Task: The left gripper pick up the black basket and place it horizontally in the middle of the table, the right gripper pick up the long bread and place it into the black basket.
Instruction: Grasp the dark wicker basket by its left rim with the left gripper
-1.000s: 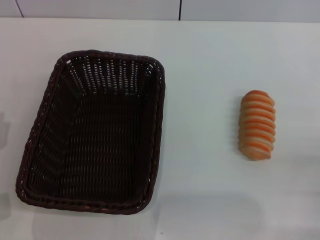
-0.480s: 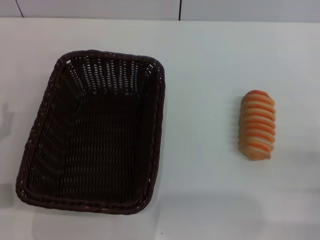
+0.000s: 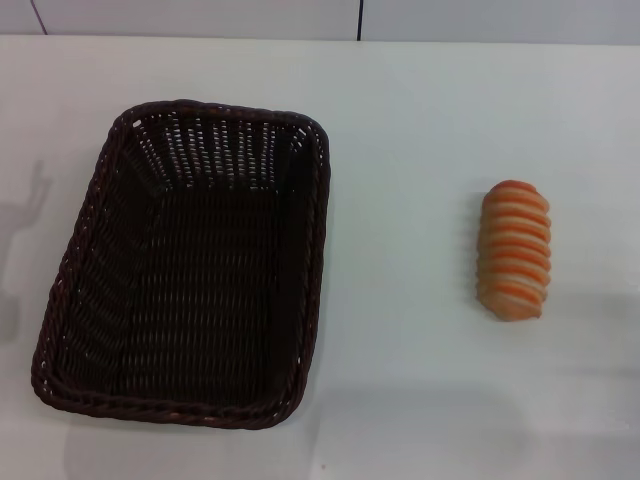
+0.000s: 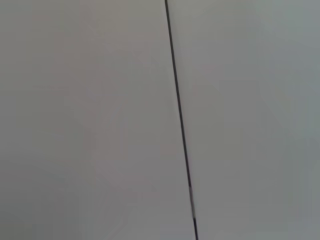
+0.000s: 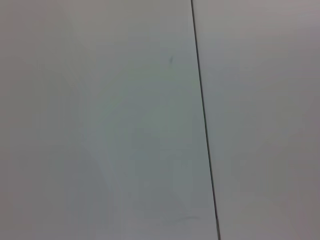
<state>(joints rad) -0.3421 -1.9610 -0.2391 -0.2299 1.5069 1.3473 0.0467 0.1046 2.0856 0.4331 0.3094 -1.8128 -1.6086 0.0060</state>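
The black basket (image 3: 185, 265) is a large dark woven wicker basket lying empty on the left half of the white table (image 3: 420, 130), its long side running front to back. The long bread (image 3: 515, 250), orange-brown with pale cream stripes, lies on the right side of the table, well apart from the basket. Neither gripper shows in the head view. Both wrist views show only a pale flat surface with a thin dark seam (image 4: 179, 120) (image 5: 204, 120). A faint shadow (image 3: 25, 225) lies on the table left of the basket.
The table's far edge meets a pale wall with a dark vertical seam (image 3: 360, 18). Bare tabletop lies between the basket and the bread.
The faint shadow at the table's left edge has grown and moved inward toward the basket. Basket and bread have not moved.
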